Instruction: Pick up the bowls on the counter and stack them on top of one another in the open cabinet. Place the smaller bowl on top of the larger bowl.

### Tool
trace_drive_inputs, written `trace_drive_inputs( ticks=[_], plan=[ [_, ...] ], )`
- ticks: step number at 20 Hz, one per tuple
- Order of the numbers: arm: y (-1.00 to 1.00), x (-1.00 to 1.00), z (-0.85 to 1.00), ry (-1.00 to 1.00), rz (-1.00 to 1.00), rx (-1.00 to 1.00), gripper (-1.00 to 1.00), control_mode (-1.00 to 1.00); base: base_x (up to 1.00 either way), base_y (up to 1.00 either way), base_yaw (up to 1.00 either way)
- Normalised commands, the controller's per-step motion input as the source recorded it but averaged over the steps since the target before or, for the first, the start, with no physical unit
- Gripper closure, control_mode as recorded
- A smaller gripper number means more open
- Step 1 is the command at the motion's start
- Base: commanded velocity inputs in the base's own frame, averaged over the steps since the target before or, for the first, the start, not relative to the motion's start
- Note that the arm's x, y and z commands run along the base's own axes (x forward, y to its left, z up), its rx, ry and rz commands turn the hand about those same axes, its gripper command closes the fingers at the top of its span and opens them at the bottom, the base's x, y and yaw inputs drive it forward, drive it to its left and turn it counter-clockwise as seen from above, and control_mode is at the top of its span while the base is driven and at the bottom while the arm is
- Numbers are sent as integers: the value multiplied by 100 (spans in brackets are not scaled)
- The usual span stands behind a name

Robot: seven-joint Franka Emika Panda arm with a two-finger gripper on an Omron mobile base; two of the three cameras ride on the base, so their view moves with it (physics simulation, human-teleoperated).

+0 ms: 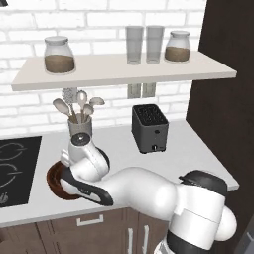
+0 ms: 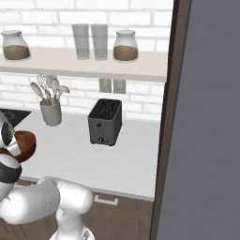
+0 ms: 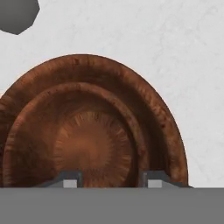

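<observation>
The larger bowl [image 1: 53, 179] [image 2: 26, 143] [image 3: 94, 131], wide, glossy and dark brown, sits on the counter [image 1: 124, 151] [image 2: 70, 154] near its front edge, right of the stove. My arm bends down over it and covers much of it in the left base view. In the hand view my gripper [image 3: 111, 180] hangs just above the bowl's hollow, open, its two fingertips [image 3: 70, 179] spread apart with nothing between them. The smaller bowl sits inside the larger one. The open cabinet [image 1: 124, 70] [image 2: 70, 64] runs along the brick wall above.
A grey utensil cup [image 1: 80, 128] [image 2: 50, 112] stands just behind the bowl, a dark toaster [image 1: 150, 128] [image 2: 105, 122] further right. A black stove [image 1: 15, 168] lies to the left. Two jars and two glasses [image 1: 144, 44] stand on the shelf. A tall dark cabinet panel [image 2: 206, 117] bounds the right.
</observation>
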Motion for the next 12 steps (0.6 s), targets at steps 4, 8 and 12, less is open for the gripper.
trace_drive_inputs(
  ticks=[4,8,12],
  plan=[
    [-6,-1,62,-10,1,7,-100,-100,0,0,0],
    [-90,-17,13,5,24,0,-100,-100,0,0,0],
    [-66,4,0,10,38,-1,-100,-100,0,0,0]
  ],
)
